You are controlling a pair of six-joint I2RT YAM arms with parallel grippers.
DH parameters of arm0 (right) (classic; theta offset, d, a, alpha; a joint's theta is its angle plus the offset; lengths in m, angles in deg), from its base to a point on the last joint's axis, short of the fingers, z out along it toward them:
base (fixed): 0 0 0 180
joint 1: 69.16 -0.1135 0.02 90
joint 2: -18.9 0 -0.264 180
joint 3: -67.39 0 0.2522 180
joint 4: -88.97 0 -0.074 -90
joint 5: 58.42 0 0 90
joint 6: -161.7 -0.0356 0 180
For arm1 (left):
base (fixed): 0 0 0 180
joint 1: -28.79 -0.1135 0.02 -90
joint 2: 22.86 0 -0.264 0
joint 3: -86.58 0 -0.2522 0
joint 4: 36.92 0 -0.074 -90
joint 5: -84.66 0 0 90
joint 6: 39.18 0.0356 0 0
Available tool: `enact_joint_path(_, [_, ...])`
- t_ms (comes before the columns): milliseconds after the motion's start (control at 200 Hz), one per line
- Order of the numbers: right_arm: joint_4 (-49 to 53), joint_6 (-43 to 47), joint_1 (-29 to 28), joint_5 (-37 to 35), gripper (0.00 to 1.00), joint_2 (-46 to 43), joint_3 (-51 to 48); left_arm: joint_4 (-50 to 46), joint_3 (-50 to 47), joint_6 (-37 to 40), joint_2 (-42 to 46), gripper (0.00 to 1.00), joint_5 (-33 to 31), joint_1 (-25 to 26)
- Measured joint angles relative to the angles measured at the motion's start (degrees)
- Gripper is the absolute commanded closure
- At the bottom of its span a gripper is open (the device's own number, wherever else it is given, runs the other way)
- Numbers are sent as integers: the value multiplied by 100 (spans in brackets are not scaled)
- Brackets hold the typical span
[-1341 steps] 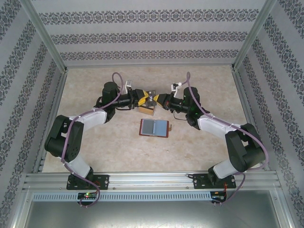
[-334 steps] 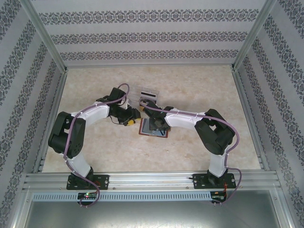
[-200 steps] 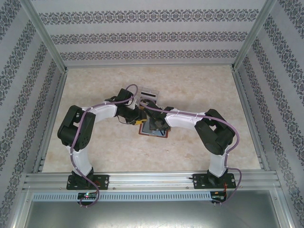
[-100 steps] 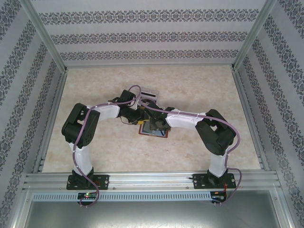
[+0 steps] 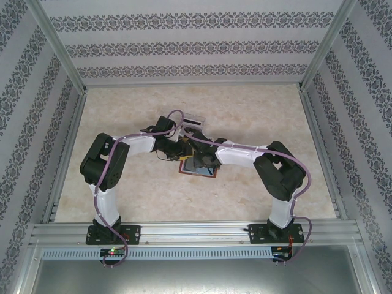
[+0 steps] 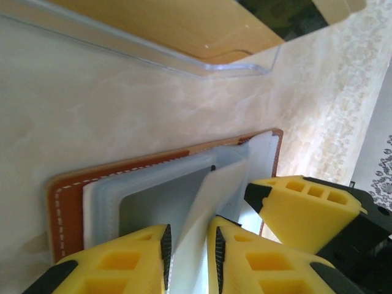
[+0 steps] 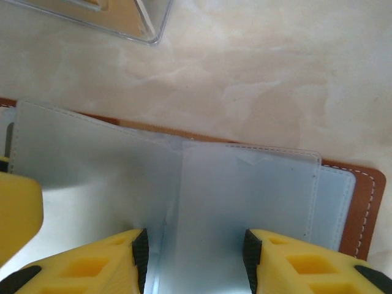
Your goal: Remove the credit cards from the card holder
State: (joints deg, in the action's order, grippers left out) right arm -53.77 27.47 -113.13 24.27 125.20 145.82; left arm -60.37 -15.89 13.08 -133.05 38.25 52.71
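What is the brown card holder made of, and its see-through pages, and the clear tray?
The brown cover looks like leather or fake leather, matte, with white stitching along its edge. The pages look like soft, milky plastic: you can see through them, and one bends upward. The tray seems to be hard clear plastic, shiny along its rim.

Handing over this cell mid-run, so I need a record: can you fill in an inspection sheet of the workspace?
Surface: beige marbled table, no stains seen.
Job's things: brown card holder lying open, clear sleeves showing; clear tray beyond it.
Clutter: nothing seen.
Grippers: left gripper straddles a raised sleeve leaf; right gripper open over the flat sleeves.
Cables: purple cables run along both arms.
Surroundings: patterned walls, aluminium frame.
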Motion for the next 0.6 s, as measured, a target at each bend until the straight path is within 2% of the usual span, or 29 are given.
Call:
enact_joint_path(140, [-151,2,37,90,50,-122,-149,37,-4,7,0,74,103,9])
enact_joint_path(260, [-280,7,37,125,45,-361,-380,59,-59,7,24,74,164,11])
enact_joint_path(599, [-586,-66,63,-197,38,-1727,-1051,455,-175,-199,216,70,431,68])
